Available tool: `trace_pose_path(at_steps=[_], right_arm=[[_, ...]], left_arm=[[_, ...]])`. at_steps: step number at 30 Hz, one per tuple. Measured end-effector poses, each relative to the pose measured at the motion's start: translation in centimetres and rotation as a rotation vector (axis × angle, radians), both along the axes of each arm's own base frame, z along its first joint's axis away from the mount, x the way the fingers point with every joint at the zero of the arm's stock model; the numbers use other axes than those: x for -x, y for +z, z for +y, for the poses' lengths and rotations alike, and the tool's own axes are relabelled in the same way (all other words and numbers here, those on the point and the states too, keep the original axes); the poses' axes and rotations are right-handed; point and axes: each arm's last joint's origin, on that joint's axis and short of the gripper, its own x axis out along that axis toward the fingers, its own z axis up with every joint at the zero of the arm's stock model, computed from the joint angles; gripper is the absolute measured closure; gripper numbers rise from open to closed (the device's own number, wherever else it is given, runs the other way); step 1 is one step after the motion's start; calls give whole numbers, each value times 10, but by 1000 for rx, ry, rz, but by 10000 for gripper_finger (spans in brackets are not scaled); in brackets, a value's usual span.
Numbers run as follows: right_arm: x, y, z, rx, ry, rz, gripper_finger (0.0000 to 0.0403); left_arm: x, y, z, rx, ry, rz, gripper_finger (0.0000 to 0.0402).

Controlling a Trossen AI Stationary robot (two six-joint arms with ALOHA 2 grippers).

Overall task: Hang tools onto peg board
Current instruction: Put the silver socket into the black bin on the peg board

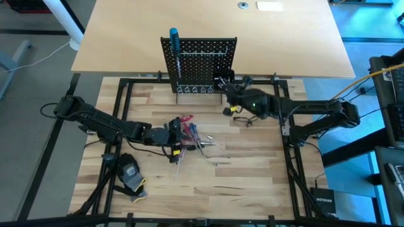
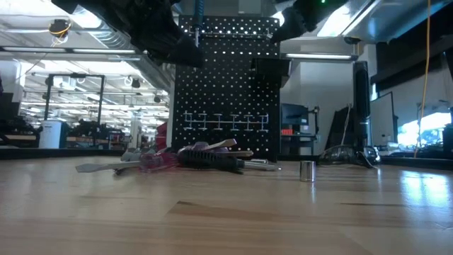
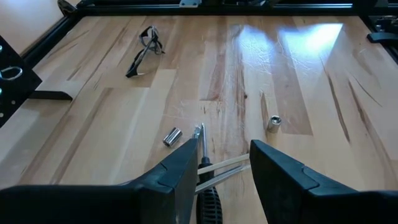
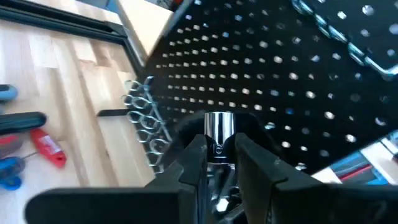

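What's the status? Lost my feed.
Right hand shut on socket at peg board. Left hand open over tools. Nothing blocking.

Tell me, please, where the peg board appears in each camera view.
High view: the peg board stands at the table's far edge, centre.
Low view: peg board fills the middle, behind the tools.
Left wrist view: only a black corner at the edge, probably the board.
Right wrist view: it fills most of the picture.
Shared landmark: its row of wire hooks.
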Motion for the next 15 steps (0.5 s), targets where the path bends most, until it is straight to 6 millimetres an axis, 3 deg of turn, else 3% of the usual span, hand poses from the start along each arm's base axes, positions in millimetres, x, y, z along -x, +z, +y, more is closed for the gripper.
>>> trace_pose_path(at_steps=[8,15], right_arm=[[6,-1,-32,-119,-46,-79,333],[8,-1,-39,-140,-73,-99,333]], left_arm=[[1,-2,0,-4,0,19,265],[1,-2,0,-4,0,19,265]])
